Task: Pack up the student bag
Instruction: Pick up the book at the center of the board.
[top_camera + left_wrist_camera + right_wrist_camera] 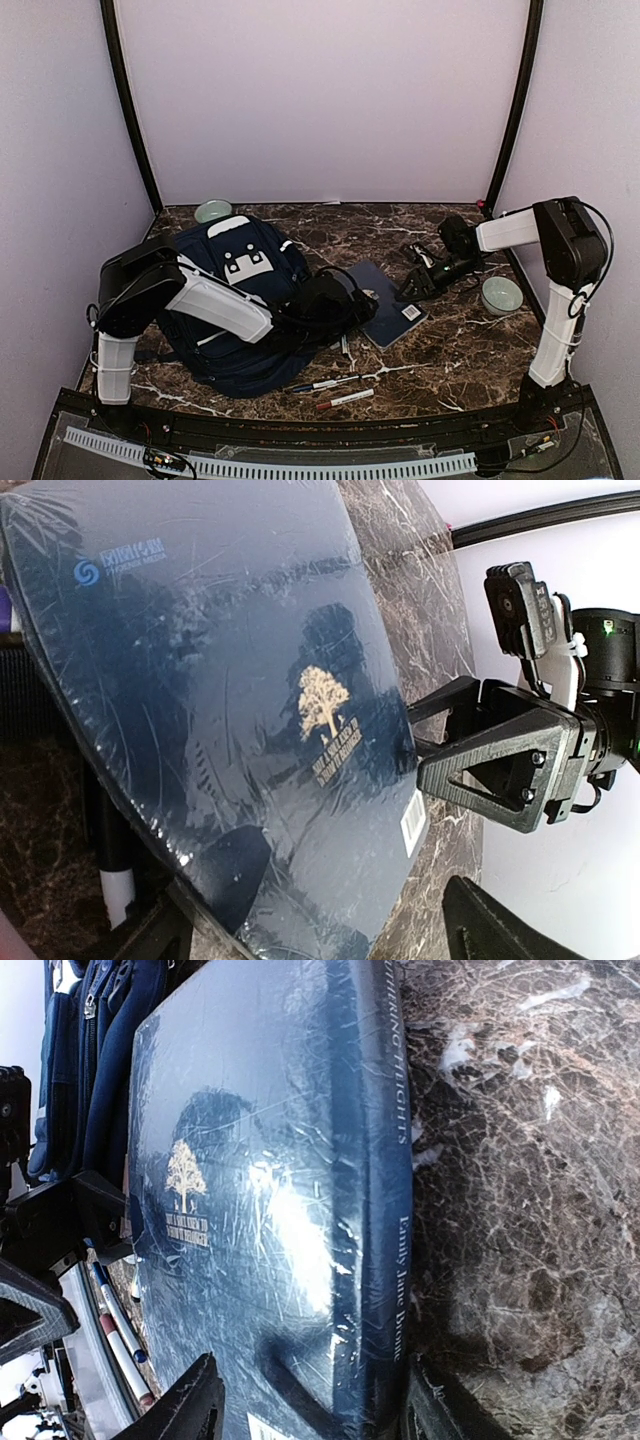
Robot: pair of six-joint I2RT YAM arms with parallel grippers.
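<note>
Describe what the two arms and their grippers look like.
The left arm and right arm have white tubular links and bulky black joint housings; thin black cables loop beside the right arm's top joint. The left gripper and right gripper are black. The right gripper's angular fingers have triangular cut-outs, with a small black camera above.

The left arm (215, 300) rises from its near-left base, folds at the elbow and reaches right toward the centre. The left gripper (360, 305) sits low, jaws spread. The right arm (552, 330) stands upright at the right, its forearm stretching left. The right gripper (410, 288) tilts down, jaws apart.
</note>
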